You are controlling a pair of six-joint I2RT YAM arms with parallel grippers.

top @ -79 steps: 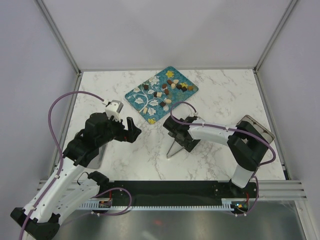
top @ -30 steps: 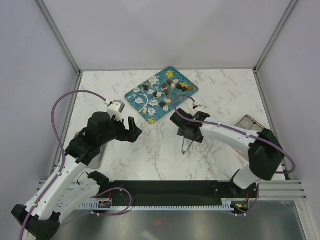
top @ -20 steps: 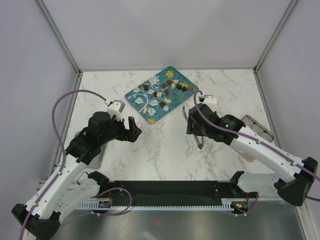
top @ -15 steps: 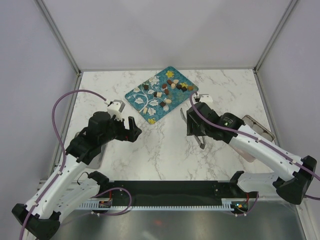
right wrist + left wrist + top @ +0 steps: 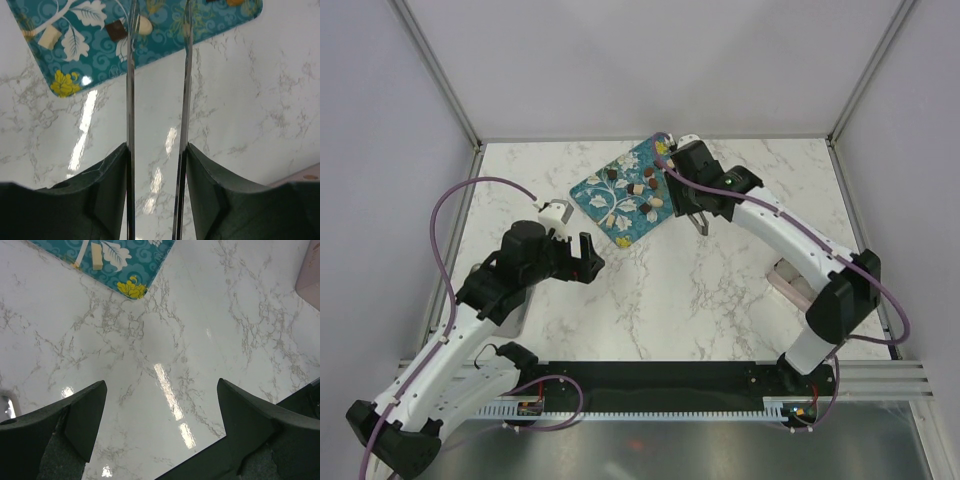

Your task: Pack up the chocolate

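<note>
The chocolate (image 5: 645, 186) is several small dark brown, light brown and cream pieces on the teal tray (image 5: 605, 205) at the back centre. My right gripper (image 5: 685, 200) is shut on metal tongs (image 5: 701, 224) above the tray's near right edge. In the right wrist view the gripper (image 5: 156, 165) holds the tongs (image 5: 131, 100) with their two arms apart, reaching over the tray (image 5: 165, 40) beside a dark brown piece (image 5: 116, 31) and a cream piece (image 5: 144, 25). My left gripper (image 5: 585, 258) is open and empty over bare marble (image 5: 160, 405).
A pink box (image 5: 790, 285) lies at the right under my right arm, also in the left wrist view (image 5: 310, 275). A grey metal container (image 5: 515, 310) sits at the left edge beneath my left arm. The enclosure walls stand close around the table.
My right arm has swung from the near centre back to the tray, carrying the tongs with it. My left arm has barely moved.
</note>
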